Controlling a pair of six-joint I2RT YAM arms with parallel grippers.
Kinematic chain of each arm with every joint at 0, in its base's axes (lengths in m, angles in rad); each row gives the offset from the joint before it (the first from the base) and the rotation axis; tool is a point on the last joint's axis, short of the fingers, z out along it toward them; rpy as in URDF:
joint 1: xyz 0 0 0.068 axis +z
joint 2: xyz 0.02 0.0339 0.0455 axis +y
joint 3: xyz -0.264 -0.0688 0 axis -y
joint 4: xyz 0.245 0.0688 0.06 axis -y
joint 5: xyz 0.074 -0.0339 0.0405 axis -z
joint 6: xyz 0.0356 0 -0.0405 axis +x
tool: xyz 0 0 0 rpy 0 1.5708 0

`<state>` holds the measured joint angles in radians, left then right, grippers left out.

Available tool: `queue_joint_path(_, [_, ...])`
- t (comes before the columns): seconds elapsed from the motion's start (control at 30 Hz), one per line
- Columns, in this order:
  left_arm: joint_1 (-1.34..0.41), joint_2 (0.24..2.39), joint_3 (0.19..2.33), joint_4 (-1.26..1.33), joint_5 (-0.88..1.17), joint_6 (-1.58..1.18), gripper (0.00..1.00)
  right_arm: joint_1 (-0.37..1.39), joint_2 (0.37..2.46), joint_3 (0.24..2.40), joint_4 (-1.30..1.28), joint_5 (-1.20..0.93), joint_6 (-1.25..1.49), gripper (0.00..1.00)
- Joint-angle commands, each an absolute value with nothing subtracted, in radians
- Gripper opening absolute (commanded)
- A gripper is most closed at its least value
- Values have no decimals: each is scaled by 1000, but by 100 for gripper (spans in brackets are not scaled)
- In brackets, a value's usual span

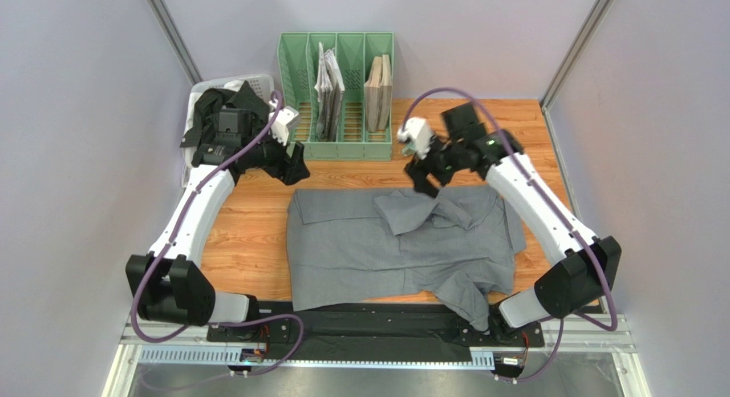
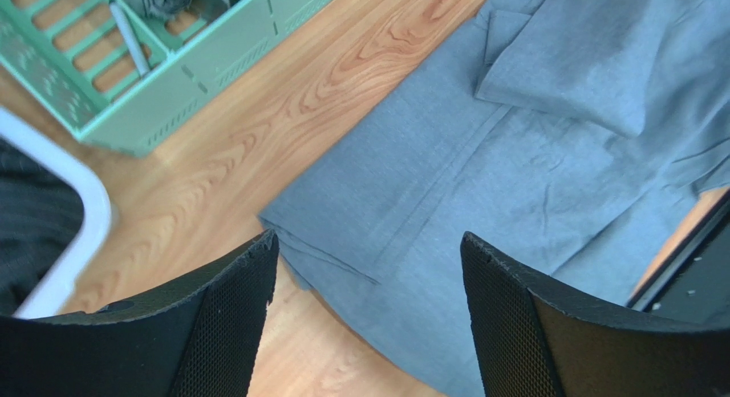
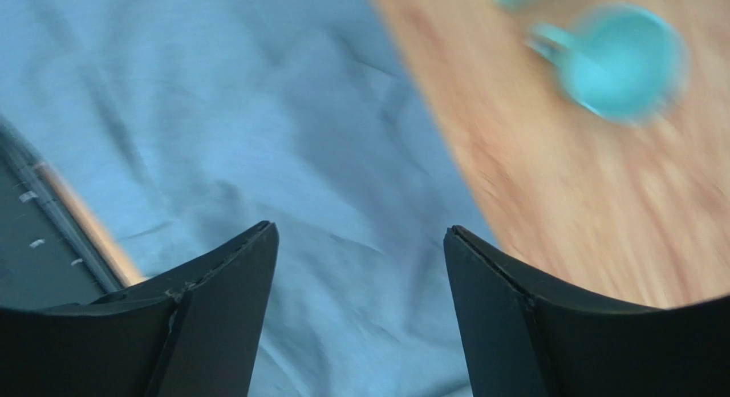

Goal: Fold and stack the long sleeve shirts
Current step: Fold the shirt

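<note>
The grey shirt [image 1: 394, 243] lies spread on the wooden table, with a sleeve folded across its upper middle and a part hanging over the near edge. It also shows in the left wrist view [image 2: 514, 174] and in the right wrist view [image 3: 257, 132]. The black shirt [image 1: 218, 110] lies crumpled in a white bin at the back left. My left gripper [image 1: 296, 168] is open and empty above the grey shirt's far left corner. My right gripper [image 1: 424, 185] is open and empty above the shirt's far edge near the folded sleeve.
A green slotted file rack [image 1: 336, 93] with folded clothes stands at the back centre. The white bin [image 1: 257, 77] stands left of it. A blurred teal object [image 3: 621, 63] lies on the wood in the right wrist view. Walls enclose the table on three sides.
</note>
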<state>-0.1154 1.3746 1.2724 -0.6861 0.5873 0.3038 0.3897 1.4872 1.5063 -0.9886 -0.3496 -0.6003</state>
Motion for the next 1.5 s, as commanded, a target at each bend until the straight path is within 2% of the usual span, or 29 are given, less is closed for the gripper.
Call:
queue_joint_path(0.0, [-74, 1269, 1226, -609, 644, 164, 86, 599, 1522, 1367, -902, -204, -586, 77])
queue_joint_path(0.13, [-20, 1236, 1221, -641, 669, 146, 86, 770, 1601, 1322, -806, -111, -594, 77])
queue_joint_path(0.3, [-6, 1223, 1209, -661, 657, 156, 87, 853, 1773, 1348, -735, 46, -595, 76])
queue_joint_path(0.37, [-6, 1226, 1213, -672, 657, 159, 86, 861, 1821, 1379, -723, 87, -592, 72])
queue_joint_path(0.4, [-6, 1224, 1216, -676, 672, 166, 86, 854, 1857, 1390, -723, 109, -589, 49])
queue_joint_path(0.47, [-6, 1227, 1229, -693, 686, 193, 82, 830, 1865, 1432, -750, 118, -568, 23])
queue_joint_path(0.5, [-6, 1230, 1233, -698, 704, 204, 81, 787, 1843, 1452, -765, 100, -552, 0])
queue_joint_path(0.57, [-6, 1242, 1247, -710, 716, 230, 77, 730, 1794, 1508, -828, 16, -497, 0])
queue_joint_path(0.63, [-6, 1256, 1256, -716, 735, 258, 76, 617, 1697, 1532, -879, -146, -451, 0])
queue_joint_path(0.7, [-18, 1269, 1261, -715, 742, 285, 74, 490, 1642, 1529, -905, -216, -402, 0])
queue_joint_path(0.8, [-57, 1302, 1255, -713, 732, 316, 73, 353, 1571, 1444, -963, -336, -399, 0])
queue_joint_path(0.93, [-98, 1331, 1246, -700, 715, 330, 73, 241, 1594, 1275, -1046, -397, -426, 0])
queue_joint_path(1.03, [-101, 1345, 1247, -692, 706, 321, 73, 135, 1606, 1152, -1037, -390, -436, 11])
queue_joint_path(1.17, [-101, 1336, 1236, -696, 701, 336, 73, 29, 1606, 1132, -1038, -293, -497, 42])
queue_joint_path(1.27, [-101, 1333, 1229, -701, 703, 347, 74, -31, 1594, 1239, -1077, -288, -523, 61])
queue_joint_path(1.37, [-101, 1327, 1218, -699, 721, 357, 75, -26, 1589, 1382, -1103, -379, -537, 66])
queue_joint_path(1.47, [-101, 1328, 1216, -701, 730, 370, 76, -5, 1649, 1527, -1123, -422, -545, 66])
